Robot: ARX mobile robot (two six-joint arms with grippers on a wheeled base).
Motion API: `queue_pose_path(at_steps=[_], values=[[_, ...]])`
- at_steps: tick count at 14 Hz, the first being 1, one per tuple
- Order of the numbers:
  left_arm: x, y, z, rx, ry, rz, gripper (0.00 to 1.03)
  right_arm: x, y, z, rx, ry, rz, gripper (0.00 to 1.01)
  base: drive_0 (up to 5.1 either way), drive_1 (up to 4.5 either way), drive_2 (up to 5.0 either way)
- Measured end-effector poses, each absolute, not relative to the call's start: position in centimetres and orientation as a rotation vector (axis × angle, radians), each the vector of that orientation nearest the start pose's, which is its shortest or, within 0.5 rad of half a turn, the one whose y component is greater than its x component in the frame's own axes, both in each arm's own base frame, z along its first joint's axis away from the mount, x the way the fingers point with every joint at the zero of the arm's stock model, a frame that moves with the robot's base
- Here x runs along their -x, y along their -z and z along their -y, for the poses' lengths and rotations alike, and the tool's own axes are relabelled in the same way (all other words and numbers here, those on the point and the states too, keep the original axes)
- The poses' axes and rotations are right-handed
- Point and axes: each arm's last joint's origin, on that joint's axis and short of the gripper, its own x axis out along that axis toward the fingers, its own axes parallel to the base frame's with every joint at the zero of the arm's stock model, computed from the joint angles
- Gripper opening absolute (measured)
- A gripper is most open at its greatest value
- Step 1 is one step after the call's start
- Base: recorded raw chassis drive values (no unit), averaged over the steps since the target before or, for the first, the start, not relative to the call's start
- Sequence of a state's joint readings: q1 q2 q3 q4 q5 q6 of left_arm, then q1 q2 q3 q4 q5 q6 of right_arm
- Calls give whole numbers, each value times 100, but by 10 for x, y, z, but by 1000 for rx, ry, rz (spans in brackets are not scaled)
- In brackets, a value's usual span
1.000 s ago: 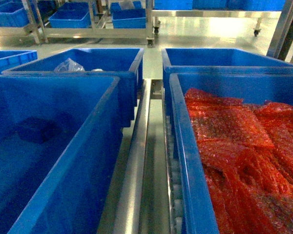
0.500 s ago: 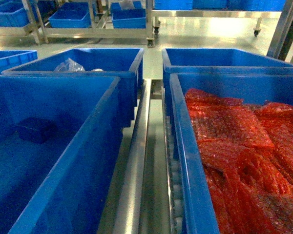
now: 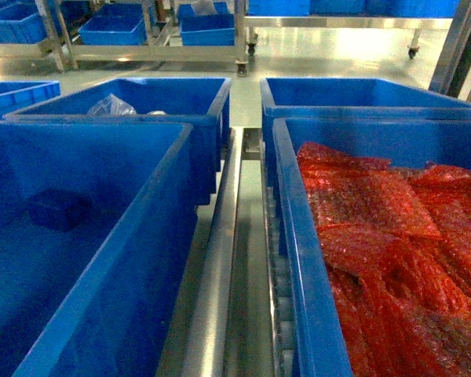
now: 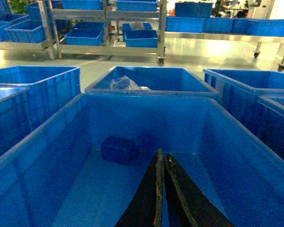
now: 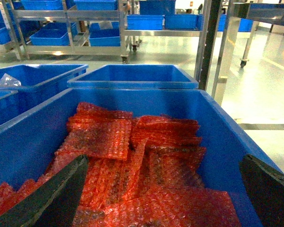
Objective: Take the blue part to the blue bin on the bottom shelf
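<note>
Small dark blue blocky part (image 4: 119, 149) located on floor of large bright-blue smooth-walled plastic crate (image 3: 153, 228), close to its far wall, left of centre. Lies flat; long axis roughly crosswise to the left wrist view, parallel to that far wall; facing direction not discernible, surface detail too dark.

Left gripper (image 4: 161, 158) inside same crate, black fingers pressed together, empty. Part ahead of fingertips and to their left, near but apart.

Right gripper (image 5: 161, 189) spread wide over neighbouring blue crate of red bubble wrap (image 5: 132, 156), holding nothing, well apart from the part. Left arm clearly nearer.

Judged: approach stage, grasp not yet made. Next move likely calls for opening left fingers, shifting forward-left, closing across the part's short dimension. Bottom shelf not identifiable in these views.
</note>
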State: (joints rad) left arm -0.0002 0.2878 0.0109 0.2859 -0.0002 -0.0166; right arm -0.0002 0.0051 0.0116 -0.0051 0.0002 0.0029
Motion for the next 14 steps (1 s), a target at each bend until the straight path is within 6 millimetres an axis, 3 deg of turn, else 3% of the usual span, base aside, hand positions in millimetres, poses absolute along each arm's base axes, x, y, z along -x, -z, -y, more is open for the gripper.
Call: queue_pose_path(at_steps=[7, 9, 11, 12, 14], values=[[-112, -170, 0, 17, 0, 10, 2, -97, -167, 0, -3, 0, 2, 98, 0, 0, 0], [-98, -168, 0, 15, 2, 18, 2, -97, -167, 0, -3, 0, 1, 98, 0, 0, 0], [-98, -166, 0, 14, 0, -6, 2, -97, -167, 0, -3, 1, 4, 98, 0, 0, 0], [-98, -167, 0, 15, 0, 1, 4, -97, -167, 0, -3, 0, 1, 98, 0, 0, 0], [-98, -166, 0, 14, 0, -1, 29, -97, -167, 0, -3, 0, 1, 98, 0, 0, 0]])
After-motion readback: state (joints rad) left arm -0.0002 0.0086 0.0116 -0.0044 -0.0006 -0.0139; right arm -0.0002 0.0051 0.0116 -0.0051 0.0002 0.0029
